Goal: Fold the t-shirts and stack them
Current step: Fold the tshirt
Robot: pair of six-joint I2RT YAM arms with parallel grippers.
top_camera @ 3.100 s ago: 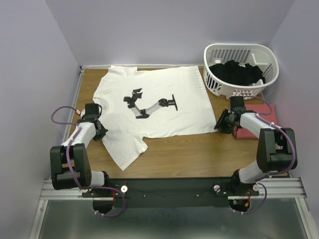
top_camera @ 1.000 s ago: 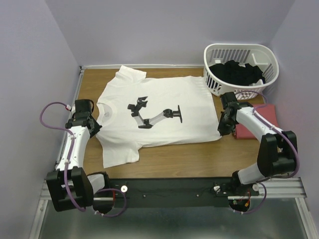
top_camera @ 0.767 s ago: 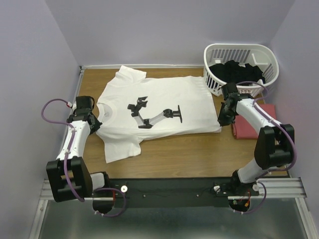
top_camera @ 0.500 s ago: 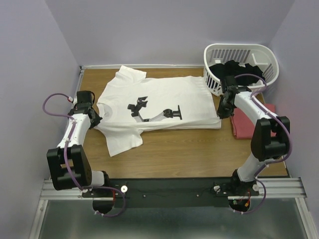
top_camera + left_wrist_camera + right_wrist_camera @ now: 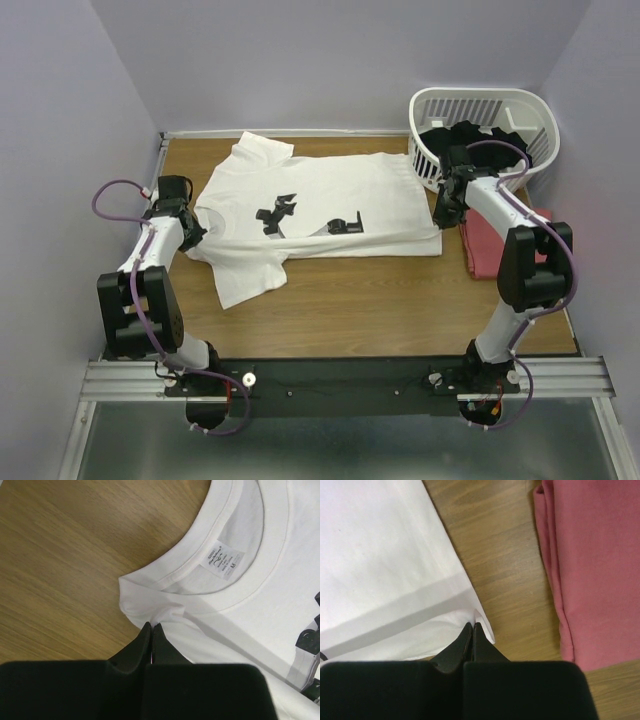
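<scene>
The right gripper [image 5: 471, 631], jaws pressed together, pinches the white t-shirt [image 5: 380, 565] at its hem corner. A strip of wooden table [image 5: 505, 570] separates it from the folded salmon-red t-shirt [image 5: 595, 565].

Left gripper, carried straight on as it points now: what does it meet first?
The white t-shirt: the left gripper is shut on its shoulder fabric, and the collar lies just ahead, though depth is unclear.
</scene>
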